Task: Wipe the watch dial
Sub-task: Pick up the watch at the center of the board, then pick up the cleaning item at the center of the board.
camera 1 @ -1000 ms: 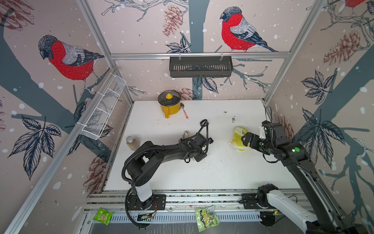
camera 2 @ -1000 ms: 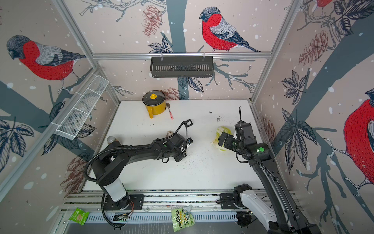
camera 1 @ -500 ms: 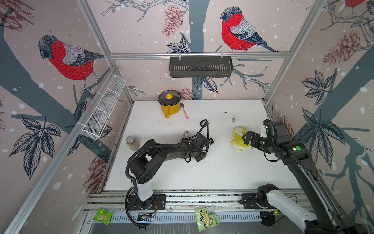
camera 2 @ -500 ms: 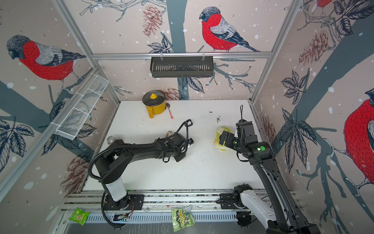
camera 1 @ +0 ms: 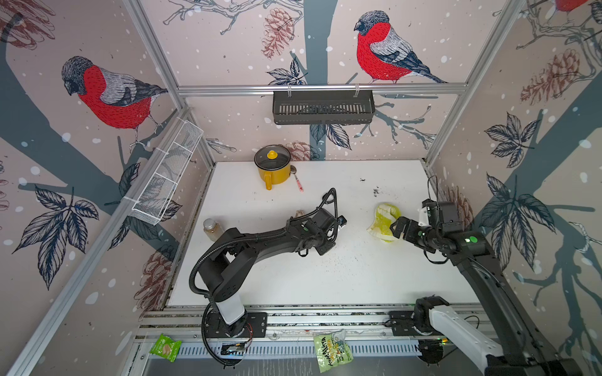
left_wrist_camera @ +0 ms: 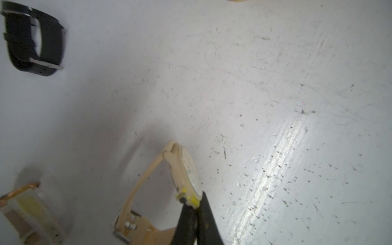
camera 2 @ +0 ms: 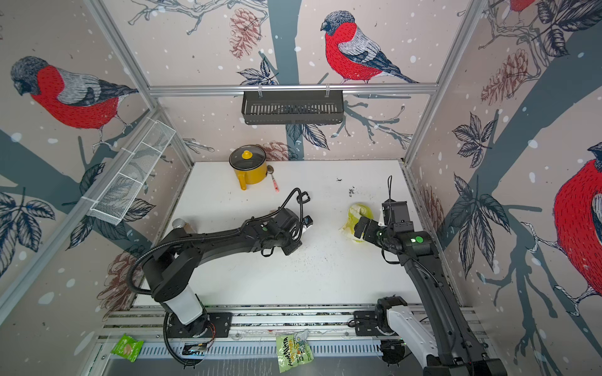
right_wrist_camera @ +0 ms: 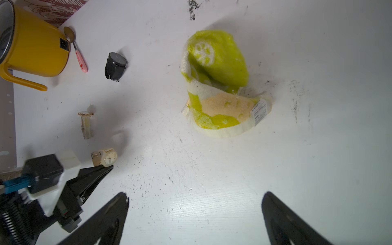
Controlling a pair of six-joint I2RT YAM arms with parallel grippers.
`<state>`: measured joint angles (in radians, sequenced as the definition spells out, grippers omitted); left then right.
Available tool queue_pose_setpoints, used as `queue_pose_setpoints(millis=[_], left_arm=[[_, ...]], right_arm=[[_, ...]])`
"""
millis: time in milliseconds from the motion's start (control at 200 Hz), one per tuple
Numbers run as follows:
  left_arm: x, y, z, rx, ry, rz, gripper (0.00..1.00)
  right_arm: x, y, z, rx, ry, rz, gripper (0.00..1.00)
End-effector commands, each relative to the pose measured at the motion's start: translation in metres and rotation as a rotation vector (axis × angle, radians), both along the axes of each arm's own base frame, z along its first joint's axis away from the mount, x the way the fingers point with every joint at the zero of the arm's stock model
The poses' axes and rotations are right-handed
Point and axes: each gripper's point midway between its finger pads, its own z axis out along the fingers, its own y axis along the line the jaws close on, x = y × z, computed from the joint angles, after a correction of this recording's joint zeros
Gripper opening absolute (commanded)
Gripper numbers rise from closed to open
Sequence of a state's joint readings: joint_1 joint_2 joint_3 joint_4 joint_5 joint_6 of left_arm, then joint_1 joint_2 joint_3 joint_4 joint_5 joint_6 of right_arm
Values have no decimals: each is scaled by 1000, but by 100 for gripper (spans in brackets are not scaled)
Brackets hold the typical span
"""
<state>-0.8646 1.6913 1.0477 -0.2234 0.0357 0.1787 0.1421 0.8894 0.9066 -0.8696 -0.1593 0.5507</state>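
Low over the table [left_wrist_camera: 254, 84], outstretched left hand [left_wrist_camera: 192, 204], jaws closed on beige watch [left_wrist_camera: 186, 169].

The left arm [camera 1: 260, 241] and right arm [camera 1: 488, 283] are showing black links above white base sleeves [camera 1: 229, 309], each carrying a green light [camera 1: 473, 240] near the wrist. A ribbed black conduit [camera 1: 193, 276] is looping from the seven o'clock base, and a thin cable [camera 1: 329, 190] is arching over that wrist. The left tool [left_wrist_camera: 192, 204] and right tool [right_wrist_camera: 195, 193] are tapering into black fingers [right_wrist_camera: 110, 216].
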Motion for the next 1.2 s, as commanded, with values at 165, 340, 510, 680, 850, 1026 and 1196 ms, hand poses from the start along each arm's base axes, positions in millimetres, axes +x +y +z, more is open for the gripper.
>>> queue_pose_setpoints(millis=[165,340,510,680,850,1026,1196], left_arm=[[-3,-16,60,-123,-20,-22,0],[-6,-23,82,-207,-55,-56,0],[-16,-25,108,-381,-129,-83,0],[-30,-17,142,-585,-248,-107,0],[-24,-7,149,-601,-293,-42,0],[-15,-1,151,-640,-307,1,0],[-5,8,157,-674,-334,55,0]], right_arm=[[22,3,-9,37,-22,1,100],[36,-13,-27,-59,52,-56,100],[48,-20,-49,-124,128,-57,88],[63,-15,-65,-122,170,-39,83],[78,-14,-81,-127,206,-36,83],[93,-14,-100,-138,235,-43,77],[105,-8,-118,-132,276,-15,32]])
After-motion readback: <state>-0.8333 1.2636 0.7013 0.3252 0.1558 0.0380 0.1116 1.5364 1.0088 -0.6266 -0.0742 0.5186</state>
